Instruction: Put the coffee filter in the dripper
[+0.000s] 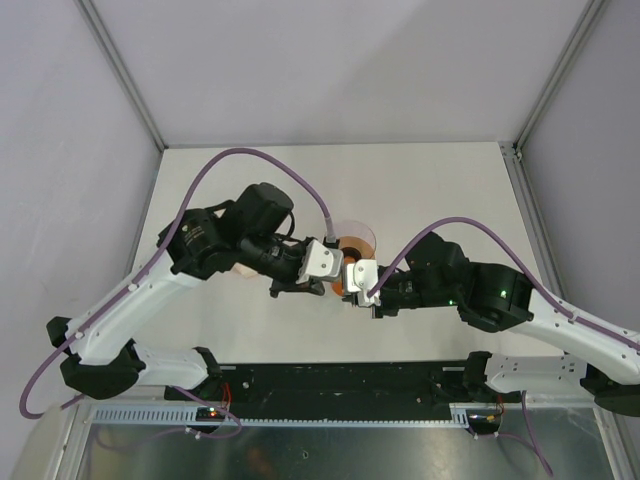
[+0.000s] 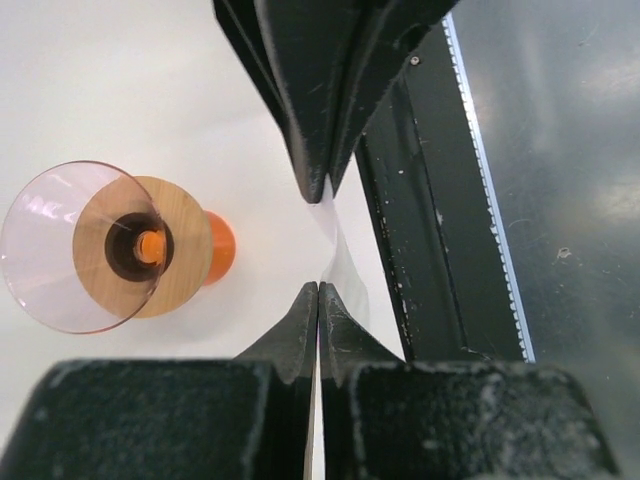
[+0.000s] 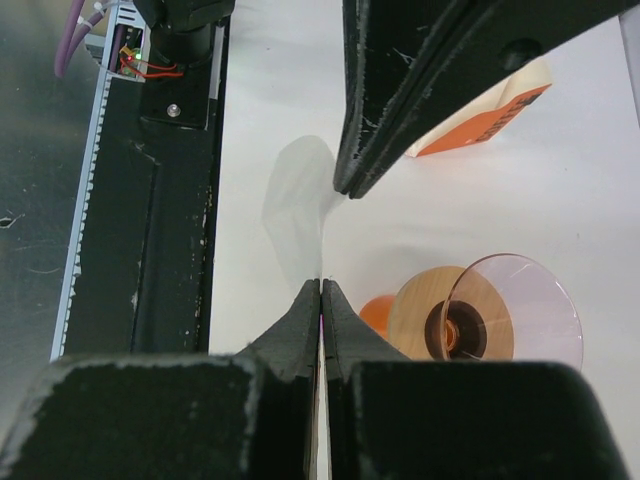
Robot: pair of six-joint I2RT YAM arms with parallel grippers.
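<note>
The coffee filter (image 2: pixel 343 265) is a thin white paper sheet seen almost edge-on, stretched between my two grippers. My left gripper (image 2: pixel 318 287) is shut on one edge of it and my right gripper (image 3: pixel 320 284) is shut on the opposite edge; the filter also shows in the right wrist view (image 3: pixel 305 215). In the top view the left gripper (image 1: pixel 336 267) and right gripper (image 1: pixel 350 273) meet tip to tip just in front of the dripper (image 1: pixel 355 240). The dripper (image 2: pixel 70 245) is a translucent pinkish cone with a wooden collar, standing empty beside the filter (image 3: pixel 515 310).
An orange cup (image 2: pixel 217 248) sits under the dripper's wooden collar. A cream and orange box lies beyond the left gripper's fingers. The black base rail (image 1: pixel 340 380) runs along the near table edge, close below the grippers.
</note>
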